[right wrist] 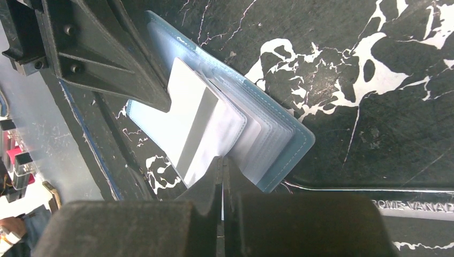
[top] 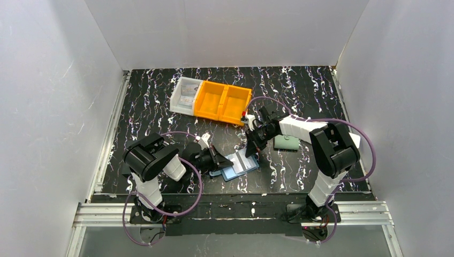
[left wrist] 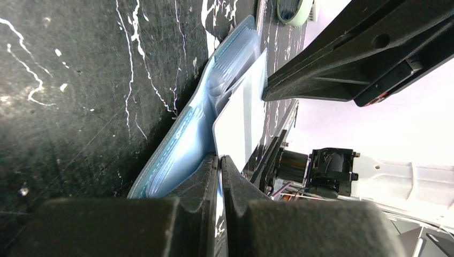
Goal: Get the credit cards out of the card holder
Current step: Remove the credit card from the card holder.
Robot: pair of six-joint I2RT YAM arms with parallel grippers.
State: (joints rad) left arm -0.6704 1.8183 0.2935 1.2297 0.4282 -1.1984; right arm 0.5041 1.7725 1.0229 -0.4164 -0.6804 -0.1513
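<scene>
Left hand gripping credit card [right wrist: 174, 115], right hand gripping card holder [left wrist: 182, 140], stripe [right wrist: 198, 131] in all views

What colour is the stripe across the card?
Grey stripe on a white card; clearest in the right wrist view.

L tool [left wrist: 220, 162] clamps white card's edge; white card [left wrist: 242, 115] sticks out.

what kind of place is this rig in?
Looks like a lab robot cell, not a home or office: plain white panel walls box in three sides of a black marbled tabletop, an aluminium frame rail runs along its near edge, and yellow parts bins sit at the back.
</scene>
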